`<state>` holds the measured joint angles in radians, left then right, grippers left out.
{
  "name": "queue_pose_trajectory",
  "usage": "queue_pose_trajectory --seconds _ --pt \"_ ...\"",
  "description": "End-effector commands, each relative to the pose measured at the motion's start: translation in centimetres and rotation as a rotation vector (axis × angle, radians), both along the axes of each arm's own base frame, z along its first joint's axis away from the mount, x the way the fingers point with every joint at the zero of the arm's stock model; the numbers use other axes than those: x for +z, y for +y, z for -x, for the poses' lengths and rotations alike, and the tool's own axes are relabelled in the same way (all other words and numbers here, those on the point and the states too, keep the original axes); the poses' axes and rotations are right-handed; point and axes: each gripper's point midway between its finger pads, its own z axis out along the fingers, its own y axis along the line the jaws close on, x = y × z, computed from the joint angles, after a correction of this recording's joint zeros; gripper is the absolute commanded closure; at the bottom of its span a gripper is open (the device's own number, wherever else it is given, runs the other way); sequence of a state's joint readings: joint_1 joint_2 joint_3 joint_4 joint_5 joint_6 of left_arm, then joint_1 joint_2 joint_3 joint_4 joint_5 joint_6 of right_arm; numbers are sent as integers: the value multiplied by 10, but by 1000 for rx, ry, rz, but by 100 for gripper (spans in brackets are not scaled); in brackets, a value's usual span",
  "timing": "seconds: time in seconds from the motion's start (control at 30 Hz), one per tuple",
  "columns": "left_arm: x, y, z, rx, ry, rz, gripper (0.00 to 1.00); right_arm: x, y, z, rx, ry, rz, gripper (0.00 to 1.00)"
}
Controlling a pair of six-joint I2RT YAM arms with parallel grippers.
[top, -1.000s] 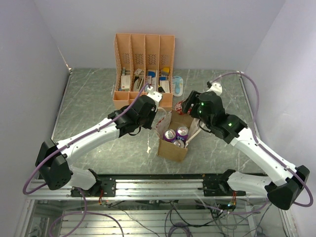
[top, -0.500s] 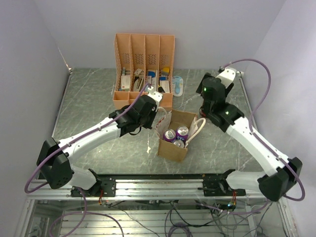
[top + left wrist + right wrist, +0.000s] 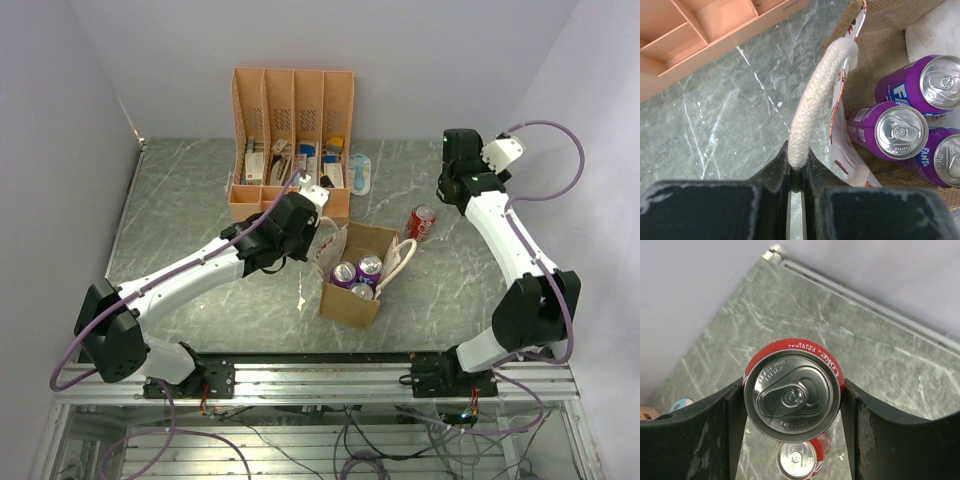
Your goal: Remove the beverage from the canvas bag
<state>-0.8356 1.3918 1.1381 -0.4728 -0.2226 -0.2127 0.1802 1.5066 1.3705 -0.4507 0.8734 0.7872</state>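
The tan canvas bag (image 3: 350, 303) stands open in the middle of the table, and three purple Fanta cans (image 3: 900, 131) stand upright inside it. My left gripper (image 3: 797, 156) is shut on the bag's white rope handle (image 3: 815, 95) at its left rim. My right gripper (image 3: 792, 390) is raised over the back right of the table, its fingers shut on the sides of a red Coke can (image 3: 790, 347) seen from above. A second red Coke can (image 3: 422, 222) stands on the table right of the bag, in front and to the left of the held one.
A salmon-pink slotted organizer (image 3: 292, 100) with small items stands at the back, just behind the bag. A blue-and-white object (image 3: 361, 172) lies to its right. A white scrap (image 3: 302, 300) lies left of the bag. Walls close the table in on three sides.
My right arm swung from over the bag's far right rim to the back right. The red can on the table now shows. The left arm has stayed still.
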Motion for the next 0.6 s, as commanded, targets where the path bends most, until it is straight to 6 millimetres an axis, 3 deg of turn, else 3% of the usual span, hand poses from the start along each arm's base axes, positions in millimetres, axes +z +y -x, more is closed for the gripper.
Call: queue_pose_trajectory --seconds 0.0,0.23,0.57 --pt "16 3 -6 7 -35 6 93 -12 -17 -1 -136 -68 -158 100" --pt "18 3 -6 6 -39 12 93 -71 -30 14 -297 33 -265 100" --pt "21 3 -5 5 -43 17 93 -120 -19 17 -287 95 -331 100"
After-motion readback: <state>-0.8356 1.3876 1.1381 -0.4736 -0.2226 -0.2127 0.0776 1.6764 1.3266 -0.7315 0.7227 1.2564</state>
